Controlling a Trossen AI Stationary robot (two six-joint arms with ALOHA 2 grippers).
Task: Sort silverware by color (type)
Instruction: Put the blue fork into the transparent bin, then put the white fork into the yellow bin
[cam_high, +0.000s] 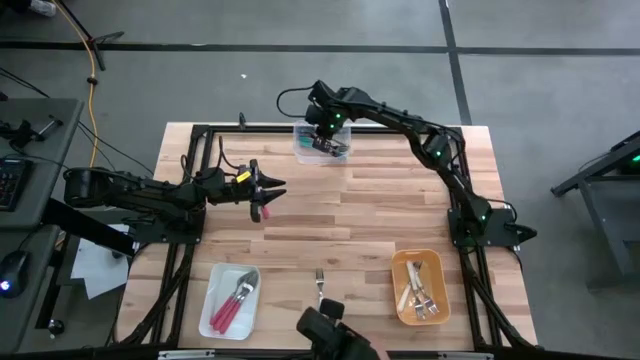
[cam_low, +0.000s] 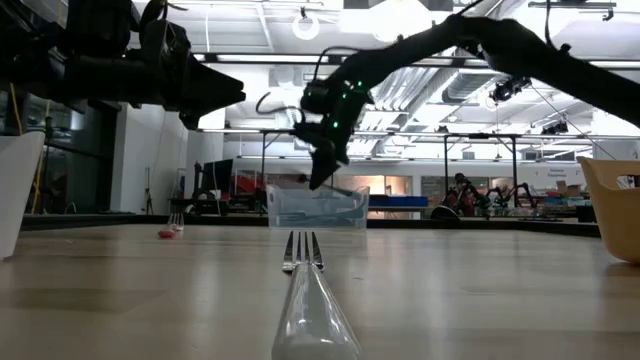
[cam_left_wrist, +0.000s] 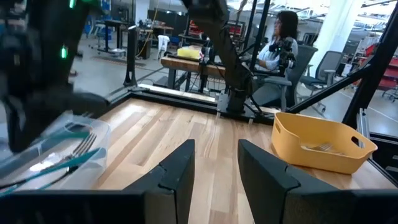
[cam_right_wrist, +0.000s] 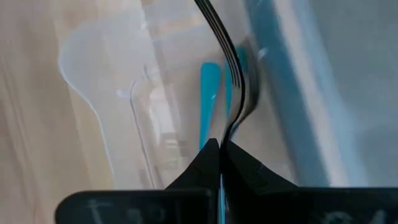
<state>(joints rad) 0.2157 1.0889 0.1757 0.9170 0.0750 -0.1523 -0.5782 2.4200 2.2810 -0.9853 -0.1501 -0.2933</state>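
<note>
My right gripper (cam_high: 322, 135) hangs over the clear container (cam_high: 322, 145) at the table's far edge, shut on a teal-handled fork (cam_right_wrist: 233, 81). More teal forks (cam_right_wrist: 209, 93) lie in the container below it. My left gripper (cam_high: 266, 192) stands open at the table's left, level, with nothing between its fingers (cam_left_wrist: 214, 174). A pink-handled fork (cam_high: 258, 211) lies on the table below it, back from its tips. A white-handled fork (cam_high: 320, 285) lies flat near the front edge. My right gripper pinches the teal fork between its two shut fingers, where the metal neck (cam_right_wrist: 229, 127) leaves the handle. The fingers slant down from above and lie along the fork. Its head points away from the fingers, down into the clear container; whether it touches anything there I cannot tell.
A white tray (cam_high: 213, 310) with pink forks sits at the front left. A yellow bin (cam_high: 400, 290) with cream forks sits at the front right. Black frame rails run along the table's sides. A person sits at a desk beyond the table (cam_left_wrist: 280, 43).
</note>
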